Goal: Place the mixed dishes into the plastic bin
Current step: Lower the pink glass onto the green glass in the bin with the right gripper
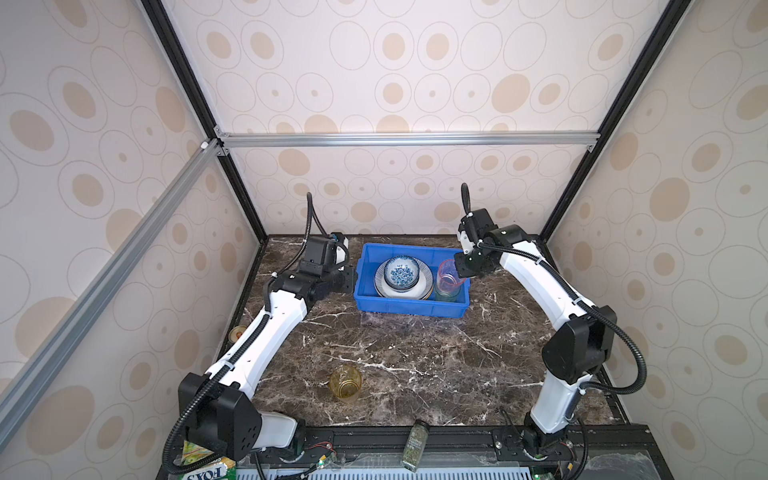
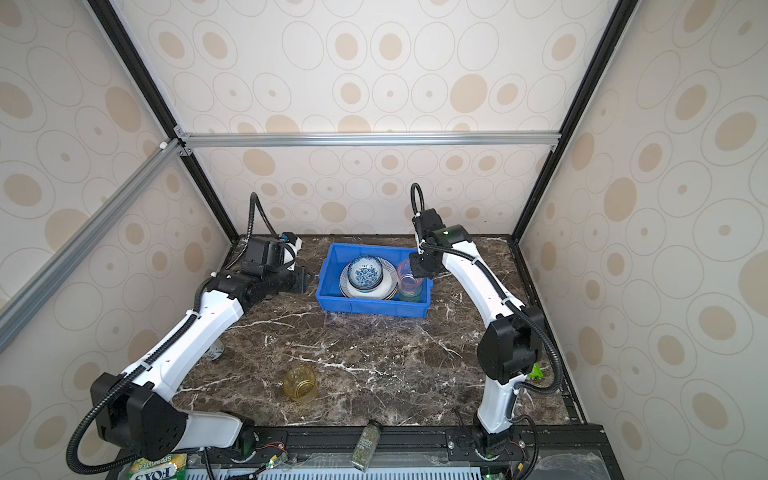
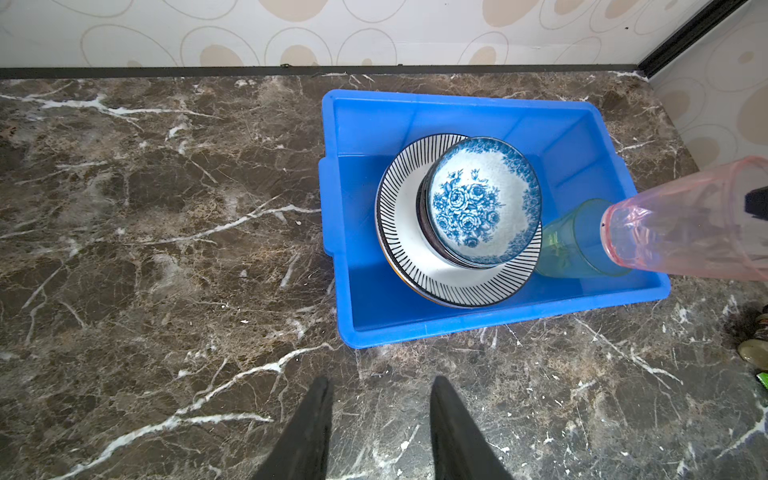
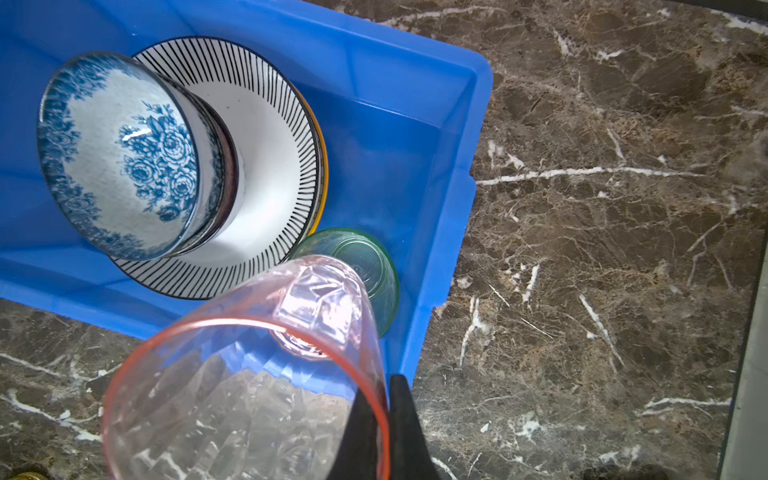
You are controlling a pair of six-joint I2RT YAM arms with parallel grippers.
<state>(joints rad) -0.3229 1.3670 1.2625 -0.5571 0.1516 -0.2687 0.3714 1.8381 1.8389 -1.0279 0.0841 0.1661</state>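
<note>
Pink tumbler [image 4: 232, 395] hangs tilted over the blue bin [image 4: 415, 145], base above the green tumbler [image 4: 370, 266] inside. Right fingers [image 4: 409, 424] pinch its rim, one inside, one outside. Left fingers [image 3: 309, 432] part-open, empty, over the counter [image 3: 166, 249] beside the bin.

Bowl [image 1: 401, 272] on plates [image 1: 422, 286] in bin [image 1: 409, 309]; lone tumbler [image 1: 345, 382] on table [image 1: 415, 365] before bin.

Robot lab cell, not a home: aluminium frame [image 1: 407, 139], circle-print wall panels [image 1: 415, 75] boxing a marble-look table [image 1: 395, 353]; left arm [image 1: 266, 345], right arm [image 1: 536, 274] bolted to black rail [image 1: 457, 440], lower frame edge.
</note>
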